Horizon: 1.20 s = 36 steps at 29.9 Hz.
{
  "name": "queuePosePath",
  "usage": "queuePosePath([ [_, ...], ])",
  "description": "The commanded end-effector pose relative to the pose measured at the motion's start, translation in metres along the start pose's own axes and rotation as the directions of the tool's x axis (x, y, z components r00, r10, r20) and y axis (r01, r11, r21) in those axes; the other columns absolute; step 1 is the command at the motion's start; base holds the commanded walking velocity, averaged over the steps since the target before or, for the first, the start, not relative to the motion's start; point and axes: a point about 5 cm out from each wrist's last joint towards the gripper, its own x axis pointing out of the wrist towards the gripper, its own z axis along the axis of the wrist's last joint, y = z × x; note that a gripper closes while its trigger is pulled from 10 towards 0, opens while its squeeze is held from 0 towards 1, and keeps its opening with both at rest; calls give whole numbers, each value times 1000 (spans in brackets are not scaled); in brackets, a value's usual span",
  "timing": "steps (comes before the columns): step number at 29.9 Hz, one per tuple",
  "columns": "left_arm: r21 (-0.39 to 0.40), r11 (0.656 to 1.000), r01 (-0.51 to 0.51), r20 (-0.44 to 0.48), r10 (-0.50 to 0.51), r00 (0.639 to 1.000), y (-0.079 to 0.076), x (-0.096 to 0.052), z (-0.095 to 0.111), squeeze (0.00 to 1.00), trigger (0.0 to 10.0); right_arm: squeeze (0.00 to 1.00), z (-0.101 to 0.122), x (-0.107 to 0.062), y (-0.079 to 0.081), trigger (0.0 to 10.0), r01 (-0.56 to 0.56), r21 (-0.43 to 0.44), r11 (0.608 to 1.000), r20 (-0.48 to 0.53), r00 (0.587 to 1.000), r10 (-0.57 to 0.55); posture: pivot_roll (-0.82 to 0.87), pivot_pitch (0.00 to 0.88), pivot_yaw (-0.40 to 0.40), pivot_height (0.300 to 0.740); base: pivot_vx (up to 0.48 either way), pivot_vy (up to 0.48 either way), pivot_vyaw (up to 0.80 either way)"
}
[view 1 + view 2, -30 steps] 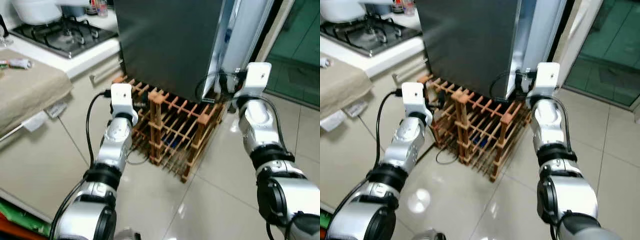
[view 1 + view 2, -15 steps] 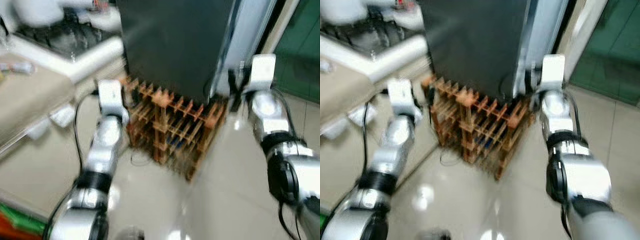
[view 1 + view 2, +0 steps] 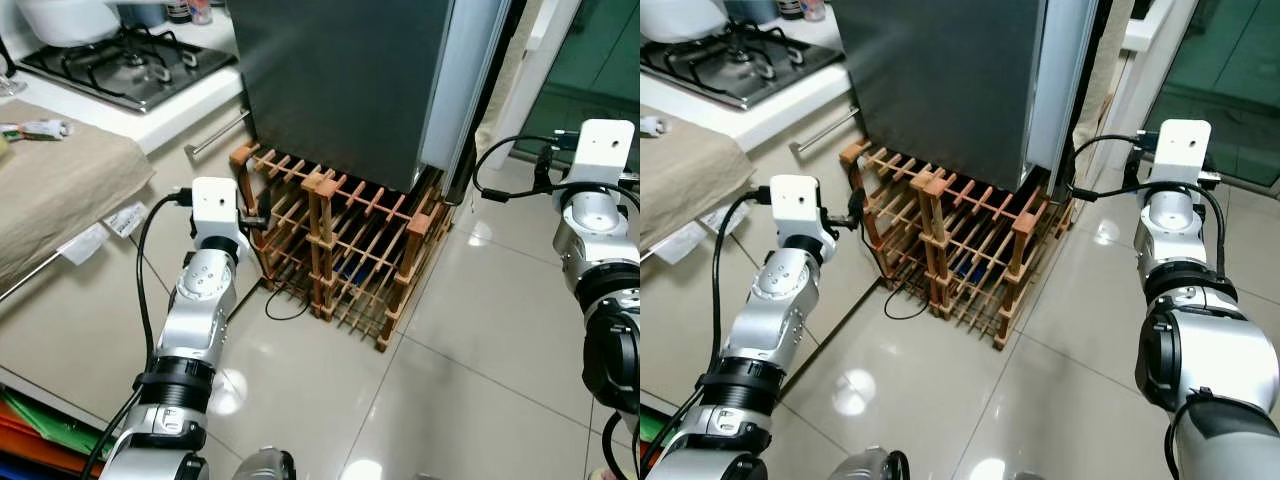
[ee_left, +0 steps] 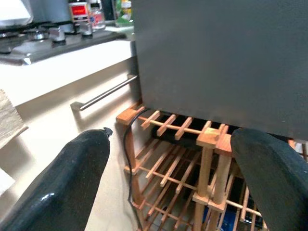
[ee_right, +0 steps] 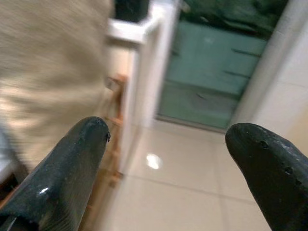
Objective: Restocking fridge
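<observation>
The fridge, a tall dark-sided cabinet with a pale silver door edge, stands closed against the kitchen counter, rising straight ahead of the robot above a glossy tiled floor. No brand badge or lettering can be read on its side. Holding it up from below is a wooden wine rack, a lattice of reddish slats and posts, with something blue lodged low inside; what it is cannot be told. A black cable loops on the tiles at the foot of the rack. On the counter, a gas hob carries a white pot, and bottles with red labels stand behind it in the left wrist view, their writing too small to read. A beige cloth drapes a lower surface to the robot's left, with white paper tags hanging beneath it, their print illegible. A green glass door lies beyond the fridge on the right. The left gripper is held out just short of the rack's near corner, its two black fingers spread wide and holding nothing. The right gripper is raised beside the fridge door edge, its fingers likewise parted and empty.
</observation>
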Motion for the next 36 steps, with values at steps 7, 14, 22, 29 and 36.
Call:
queuePosePath([
  [7, -42, 998, 35, 3, -35, 999, -3, -3, -2, 0, 10000, 24, -4, -26, 35, 10000, -127, 98, 987, 239, 966, 100, -92, 23, 57, 740, 0, 0, 0],
  [14, -82, 991, 103, 66, -97, 993, -12, -7, 6, 0, 10000, 24, -13, -92, 45, 10000, -131, 131, 983, 379, 923, 72, -145, 0, 40, 740, 0, 0, 0],
  [22, -100, 981, 165, 112, -154, 982, -33, 10, 21, 0, 10000, 24, -30, -109, 62, 10000, -190, 140, 972, 299, 944, 141, -173, 0, 64, 740, 287, -381, 0],
  [29, -126, 979, 162, 108, -149, 983, -34, 17, 26, 0, 10000, 20, -8, -94, 67, 10000, -216, 128, 968, 321, 933, 166, -151, 0, 66, 740, 314, -358, 0],
  [36, -104, 993, 63, 59, -57, 997, -24, 21, 19, 0, 10000, 24, -7, -92, 73, 10000, -256, 125, 958, 307, 929, 208, -136, 0, 56, 740, 220, -132, 0],
])
